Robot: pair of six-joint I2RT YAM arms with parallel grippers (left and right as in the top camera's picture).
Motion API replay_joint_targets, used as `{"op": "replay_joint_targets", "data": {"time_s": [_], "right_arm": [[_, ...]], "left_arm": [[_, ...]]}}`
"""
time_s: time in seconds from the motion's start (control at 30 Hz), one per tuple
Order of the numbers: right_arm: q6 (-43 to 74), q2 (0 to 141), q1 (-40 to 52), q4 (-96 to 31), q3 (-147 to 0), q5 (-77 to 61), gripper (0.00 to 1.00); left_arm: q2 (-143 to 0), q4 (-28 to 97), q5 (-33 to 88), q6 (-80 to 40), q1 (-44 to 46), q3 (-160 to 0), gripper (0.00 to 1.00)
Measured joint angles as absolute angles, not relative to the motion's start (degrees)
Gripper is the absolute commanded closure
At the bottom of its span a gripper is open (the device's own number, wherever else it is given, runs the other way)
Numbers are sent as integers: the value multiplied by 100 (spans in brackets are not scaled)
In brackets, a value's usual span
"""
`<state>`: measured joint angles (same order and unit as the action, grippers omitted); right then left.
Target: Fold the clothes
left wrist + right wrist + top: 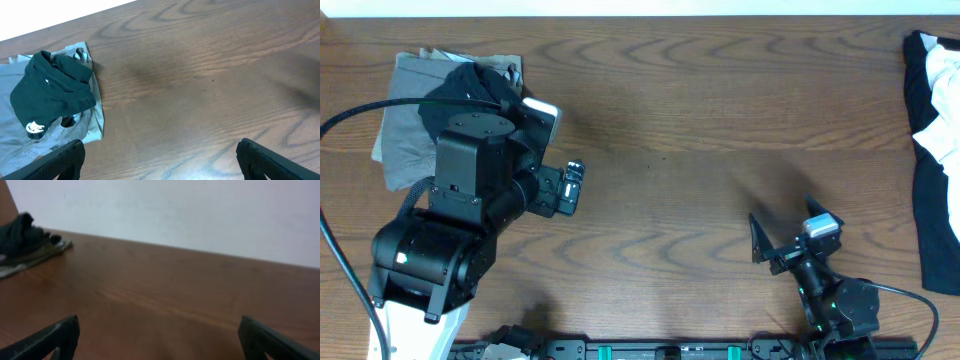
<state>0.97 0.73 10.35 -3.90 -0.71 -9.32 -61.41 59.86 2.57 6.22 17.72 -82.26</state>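
You are looking at a dark brown wood-grain table (pixel 670 130) beneath a plain white wall (pixel 190 215).

Dark brown wood-grain table (pixel 670 120), kinda glossy, with swirly grain running across it. A plain white wall (pixel 175 215) sits right behind its far edge.

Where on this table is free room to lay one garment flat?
The middle of the table is bare, between the left arm and the black-and-white garments at the right edge. Crowded: the clothes pile under that arm.
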Motion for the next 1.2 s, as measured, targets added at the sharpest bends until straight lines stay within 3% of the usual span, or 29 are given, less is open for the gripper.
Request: {"op": "replay_joint_targets", "data": {"time_s": [1.2], "right_arm": [[97,69,1035,-316,-58,-1033,1]], "left_arm": [[-6141,5970,257,624,1769,-8226,2]]}}
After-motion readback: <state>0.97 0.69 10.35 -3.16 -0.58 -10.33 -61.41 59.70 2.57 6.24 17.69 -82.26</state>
